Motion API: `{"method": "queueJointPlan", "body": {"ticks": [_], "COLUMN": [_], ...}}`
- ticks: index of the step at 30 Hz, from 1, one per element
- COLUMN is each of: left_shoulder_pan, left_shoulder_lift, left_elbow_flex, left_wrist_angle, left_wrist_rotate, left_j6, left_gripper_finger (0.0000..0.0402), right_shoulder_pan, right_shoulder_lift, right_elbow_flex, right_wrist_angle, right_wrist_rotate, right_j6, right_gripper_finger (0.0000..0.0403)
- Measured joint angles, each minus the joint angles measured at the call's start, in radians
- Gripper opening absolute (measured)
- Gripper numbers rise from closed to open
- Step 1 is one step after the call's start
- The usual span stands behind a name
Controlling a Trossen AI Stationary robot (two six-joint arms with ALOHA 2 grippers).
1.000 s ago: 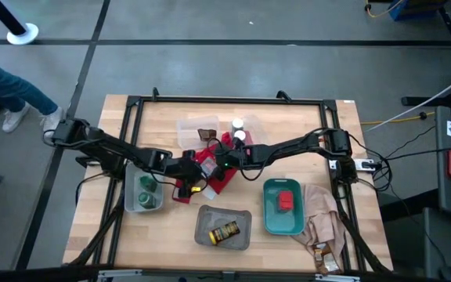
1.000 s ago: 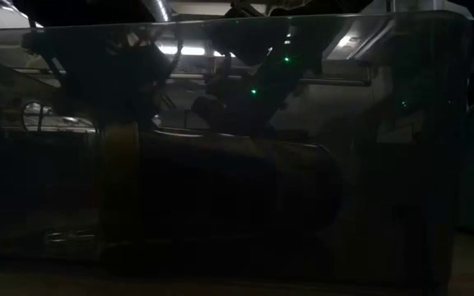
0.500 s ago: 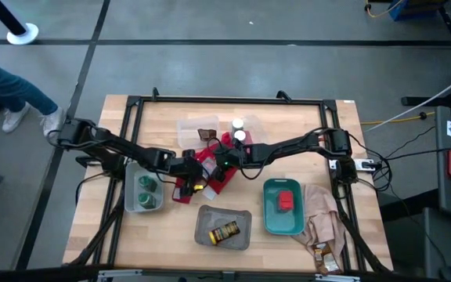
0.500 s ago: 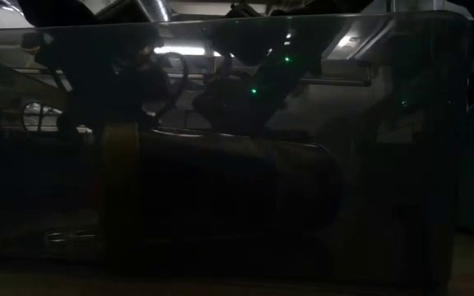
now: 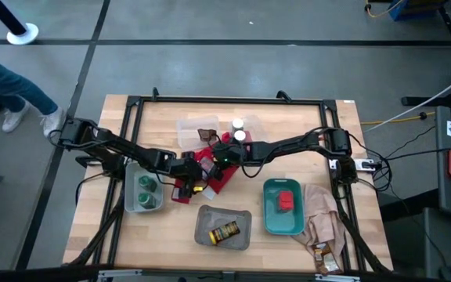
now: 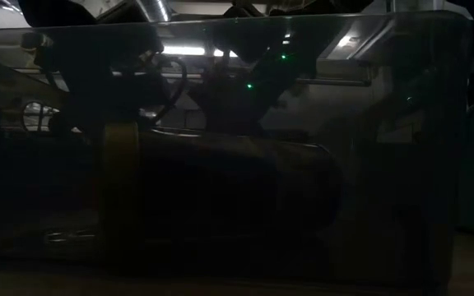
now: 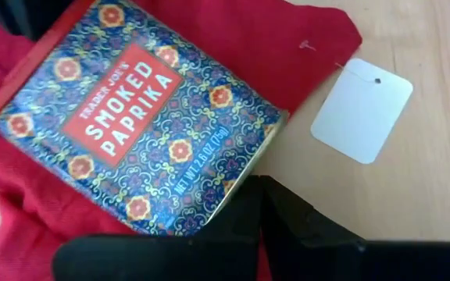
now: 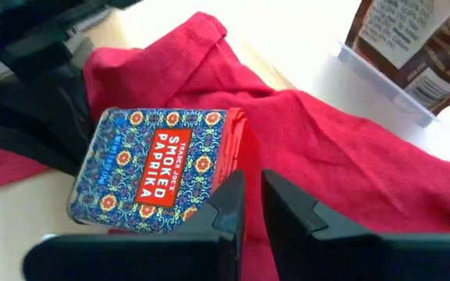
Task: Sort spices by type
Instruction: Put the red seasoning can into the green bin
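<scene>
Smoked paprika tin [image 7: 135, 117] lies flat on the red cloth [image 8: 350, 156] mid-worktop — left tool [image 7: 260, 204] clenched empty at its edge, right tool [image 8: 252, 204] beside it, fingers nearly together, probably gripping the cloth.

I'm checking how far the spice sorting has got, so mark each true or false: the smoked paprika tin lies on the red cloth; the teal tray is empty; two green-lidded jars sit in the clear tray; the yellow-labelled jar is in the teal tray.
1. The smoked paprika tin lies on the red cloth. True.
2. The teal tray is empty. False: a red tin lies in it.
3. Two green-lidded jars sit in the clear tray. True.
4. The yellow-labelled jar is in the teal tray. False: it lies in the grey tray.
</scene>
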Motion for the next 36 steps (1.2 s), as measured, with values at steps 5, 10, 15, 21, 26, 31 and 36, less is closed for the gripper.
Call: {"method": "queueJointPlan", "body": {"ticks": [5, 10, 15, 21, 26, 31, 36], "left_shoulder_pan": [-0.002, -0.004, -0.004, -0.004, -0.003, -0.002, -0.002], "left_shoulder_lift": [-0.001, -0.001, -0.002, -0.002, 0.003, 0.004, 0.002], "left_elbow_flex": [0.0, 0.0, 0.001, 0.001, -0.002, -0.003, -0.001], "left_wrist_angle": [-0.02, -0.041, -0.061, -0.07, -0.083, -0.104, -0.115], "left_wrist_rotate": [0.003, 0.036, 0.039, 0.06, 0.066, 0.06, 0.058], "left_j6": [0.0, 0.0, 0.0, 0.0, -0.002, -0.004, -0.021], "left_gripper_finger": [0.0004, 0.0005, 0.0005, 0.0005, 0.0005, 0.0005, 0.0006], "right_shoulder_pan": [0.0, 0.001, 0.001, 0.002, 0.005, 0.008, 0.008], "right_shoulder_lift": [0.0, -0.001, -0.001, -0.005, -0.016, -0.017, -0.016], "right_elbow_flex": [0.002, 0.003, 0.003, 0.003, 0.006, 0.007, 0.007], "right_wrist_angle": [0.007, 0.012, 0.013, 0.042, 0.081, 0.09, 0.096], "right_wrist_rotate": [-0.026, -0.075, -0.096, -0.121, -0.162, -0.241, -0.249], "right_j6": [0.002, 0.003, 0.012, 0.014, 0.014, 0.014, 0.013], "right_gripper_finger": [0.0048, 0.0048, 0.0048, 0.0048, 0.0048, 0.0048, 0.0048]}}
